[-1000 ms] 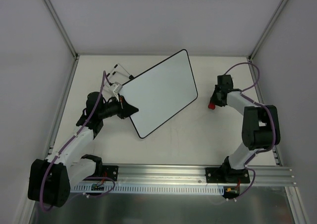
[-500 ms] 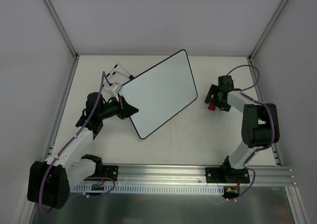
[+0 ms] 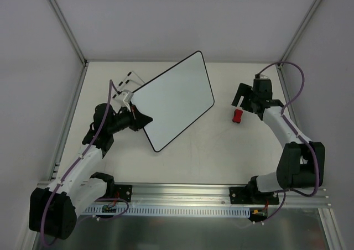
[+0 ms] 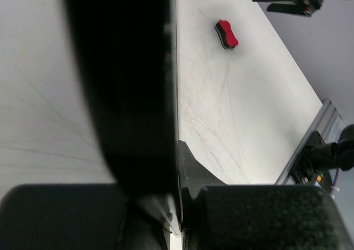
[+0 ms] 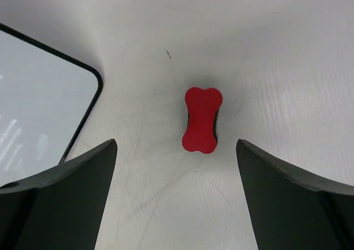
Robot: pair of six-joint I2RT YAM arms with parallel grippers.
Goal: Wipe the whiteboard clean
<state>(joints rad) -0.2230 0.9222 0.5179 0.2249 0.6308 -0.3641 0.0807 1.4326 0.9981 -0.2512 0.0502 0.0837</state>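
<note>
The whiteboard (image 3: 174, 98) is held tilted above the table, its face blank white with a thin black rim. My left gripper (image 3: 141, 120) is shut on its near left edge. In the left wrist view the board's rim (image 4: 176, 67) runs edge-on between my left gripper's (image 4: 176, 150) fingers. The small red eraser (image 3: 237, 115) lies loose on the table to the right of the board. My right gripper (image 3: 246, 102) hovers just above it, open and empty. In the right wrist view the eraser (image 5: 202, 120) sits ahead of my right gripper (image 5: 176, 145), apart from both fingers, with the whiteboard's corner (image 5: 38, 95) at left.
The board's stand feet (image 3: 124, 81) stick out behind its left end. White walls with metal corner posts (image 3: 63, 23) close in the table on three sides. An aluminium rail (image 3: 182, 197) carrying both arm bases runs along the near edge.
My right gripper has opened, released the red eraser onto the table and lifted back and rightward. The left arm has shifted the whiteboard slightly up and to the left.
</note>
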